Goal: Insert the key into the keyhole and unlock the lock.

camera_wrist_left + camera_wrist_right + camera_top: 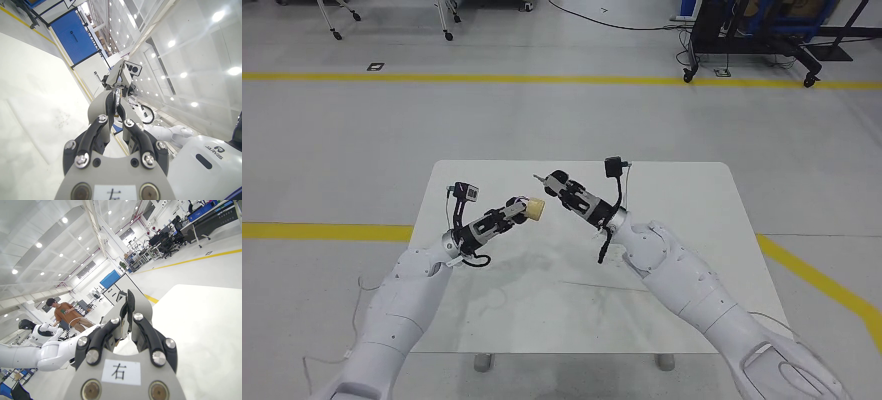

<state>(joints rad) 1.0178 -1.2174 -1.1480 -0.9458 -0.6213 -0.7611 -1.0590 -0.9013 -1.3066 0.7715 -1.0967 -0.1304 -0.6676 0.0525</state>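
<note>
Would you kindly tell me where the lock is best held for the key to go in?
By its shackle, from the side away from the key, as the left gripper holds the lock now. That probably leaves its end towards the right gripper free. The keyhole itself I cannot see.

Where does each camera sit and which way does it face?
Top view: above the arms, looking down at the white rectangular table; the left end effector, shut on a brass-coloured lock, faces the right end effector.
Left wrist view: on the left wrist, aimed along its end effector towards the ceiling.
Right wrist view: on the right wrist, aimed along its end effector across the table into the hall.
Shared: each wrist view shows the other arm; all show the table.
</note>
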